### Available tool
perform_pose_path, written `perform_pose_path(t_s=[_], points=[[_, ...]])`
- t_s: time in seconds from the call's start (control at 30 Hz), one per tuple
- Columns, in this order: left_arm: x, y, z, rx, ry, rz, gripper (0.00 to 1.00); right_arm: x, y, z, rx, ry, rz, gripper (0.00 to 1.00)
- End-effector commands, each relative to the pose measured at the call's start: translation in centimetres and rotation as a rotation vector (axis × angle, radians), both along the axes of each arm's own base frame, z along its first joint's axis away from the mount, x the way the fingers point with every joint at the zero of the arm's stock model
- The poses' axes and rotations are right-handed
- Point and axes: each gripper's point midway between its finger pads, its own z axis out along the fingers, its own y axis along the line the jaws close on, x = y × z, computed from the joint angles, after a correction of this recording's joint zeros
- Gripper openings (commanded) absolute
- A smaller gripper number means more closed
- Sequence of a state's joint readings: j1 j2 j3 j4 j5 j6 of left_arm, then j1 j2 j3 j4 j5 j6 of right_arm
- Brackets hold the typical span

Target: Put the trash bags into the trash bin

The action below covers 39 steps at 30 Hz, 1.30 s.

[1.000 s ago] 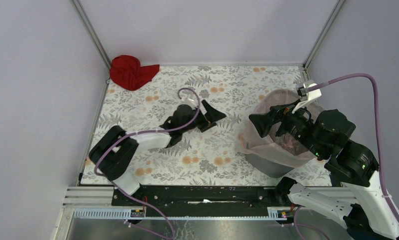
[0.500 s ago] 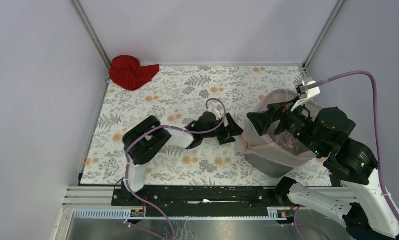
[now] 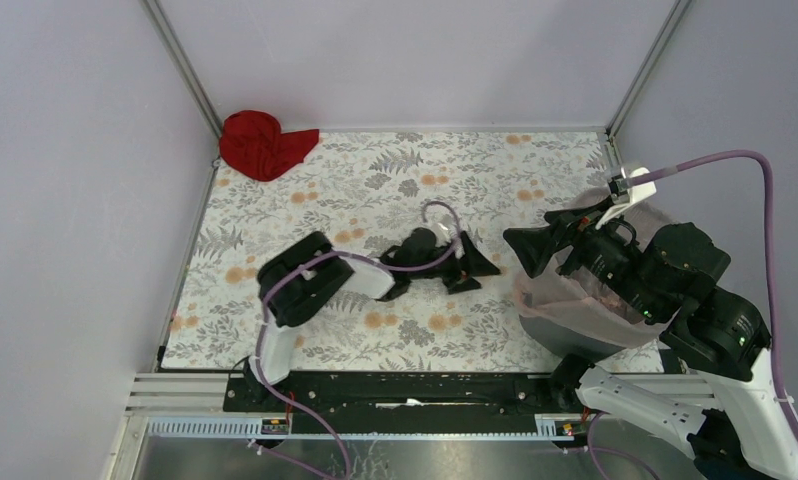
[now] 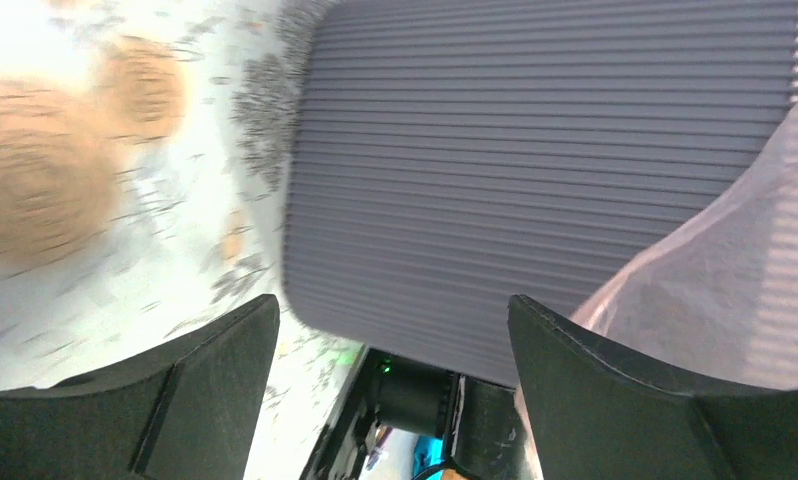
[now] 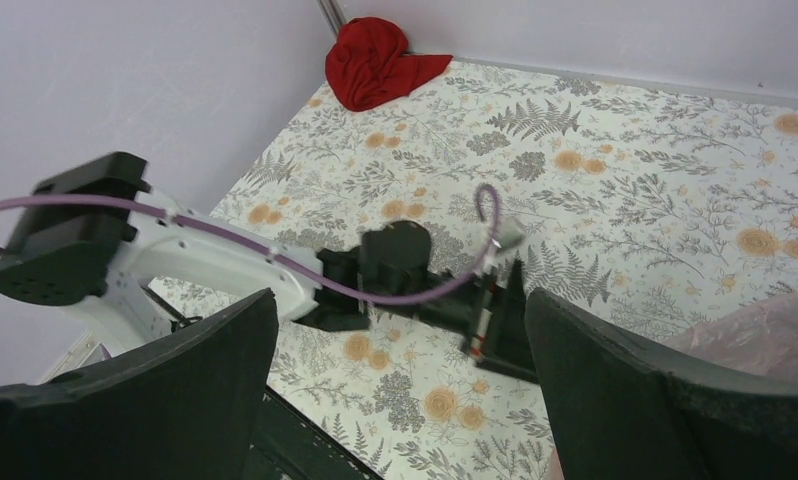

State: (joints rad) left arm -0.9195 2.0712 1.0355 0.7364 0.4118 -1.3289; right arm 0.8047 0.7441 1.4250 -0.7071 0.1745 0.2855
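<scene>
The dark grey trash bin (image 3: 567,336) stands at the right of the floral table, mostly hidden under my right arm. The pale pink trash bag (image 3: 547,292) is draped over its rim and upper side. My right gripper (image 3: 537,243) is open and empty, hovering above the bin's left rim. In the right wrist view (image 5: 400,296) a fold of the bag (image 5: 765,330) shows beside its right finger. My left gripper (image 3: 480,264) hovers low above the table, open, just left of the bin. In the left wrist view (image 4: 393,302) the bin's ribbed wall (image 4: 535,170) and the bag (image 4: 735,290) are close ahead.
A red cloth (image 3: 263,144) lies in the far left corner and also shows in the right wrist view (image 5: 380,60). Grey walls with metal posts enclose the table. The black base rail (image 3: 405,388) runs along the near edge. The left arm (image 5: 175,255) stretches across the table's middle.
My left gripper has swung right across the table to the bin's side. My right arm has barely moved, but the bin with the bag has moved slightly right.
</scene>
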Motion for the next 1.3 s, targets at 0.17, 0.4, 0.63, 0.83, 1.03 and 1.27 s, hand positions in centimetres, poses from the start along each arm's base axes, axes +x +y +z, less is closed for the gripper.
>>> perform_pose_path(t_s=[0.17, 0.4, 0.63, 0.83, 1.03, 1.27], points=[[5.1, 17.7, 8.3, 0.22, -0.304, 0.317, 0.99, 0.7, 0.2, 1.0, 0.002, -0.05, -0.009, 1.0], [2.9, 31.1, 27.1, 0.514, -0.753, 0.61, 0.99, 0.3, -1.2, 5.1, 0.008, -0.14, -0.033, 1.0], [-3.7, 39.8, 42.6, 0.48, -1.059, 0.861, 0.99, -1.6, -4.4, 10.5, 0.033, -0.238, -0.072, 1.0], [-7.4, 42.8, 46.7, 0.411, -1.201, 0.945, 0.99, -2.0, -6.1, 11.3, 0.121, -0.239, -0.141, 1.0], [-7.9, 43.7, 46.7, 0.433, -1.231, 0.967, 0.99, -1.6, -7.0, 11.5, 0.168, -0.235, -0.206, 1.0], [-8.6, 44.4, 47.0, 0.419, -1.227, 0.993, 0.99, -2.1, -6.0, 12.4, 0.185, -0.27, -0.136, 1.0]])
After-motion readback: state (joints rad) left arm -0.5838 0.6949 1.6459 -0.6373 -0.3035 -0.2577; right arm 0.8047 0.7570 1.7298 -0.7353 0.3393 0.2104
